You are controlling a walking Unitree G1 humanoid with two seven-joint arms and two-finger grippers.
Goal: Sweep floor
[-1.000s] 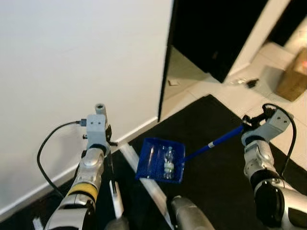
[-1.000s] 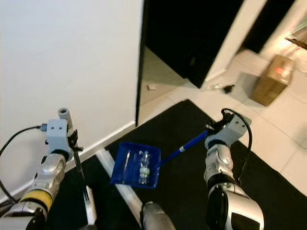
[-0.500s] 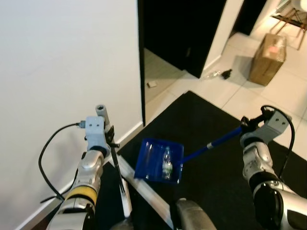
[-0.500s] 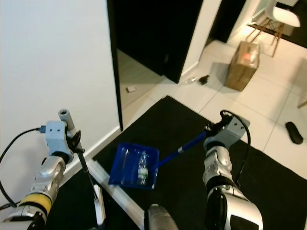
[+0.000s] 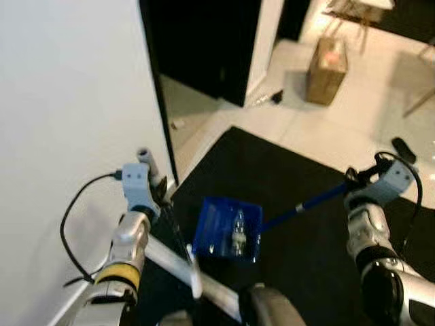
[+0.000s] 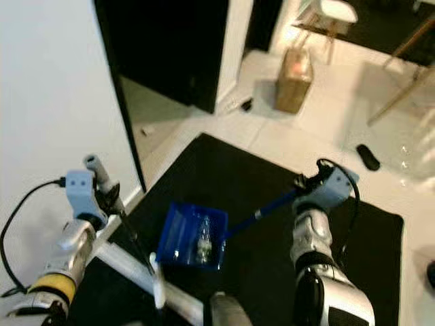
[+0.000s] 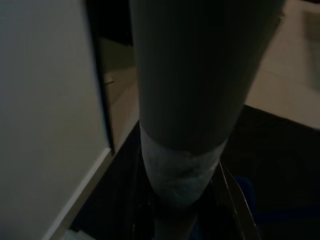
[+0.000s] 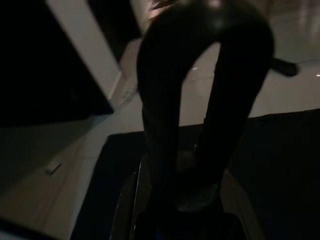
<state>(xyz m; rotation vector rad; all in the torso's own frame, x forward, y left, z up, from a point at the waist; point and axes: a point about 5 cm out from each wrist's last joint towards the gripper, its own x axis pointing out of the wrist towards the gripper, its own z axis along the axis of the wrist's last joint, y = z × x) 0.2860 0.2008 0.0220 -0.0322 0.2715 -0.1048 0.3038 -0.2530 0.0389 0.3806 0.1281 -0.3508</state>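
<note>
No writing is legible anywhere. The right gripper point(image 5: 353, 180) grips the long blue handle of a glossy blue plastic dustpan point(image 5: 227, 229), which hangs over the black mat point(image 5: 299, 176) with a small clear bottle point(image 5: 238, 233) lying inside. The left gripper point(image 5: 162, 197) is clamped on a thin dark broom stick point(image 5: 178, 238) beside the white wall point(image 5: 68, 102). The camera has swung since a second ago, and a cardboard box point(image 5: 325, 61) has shifted toward the centre of the view on pale tiles.
</note>
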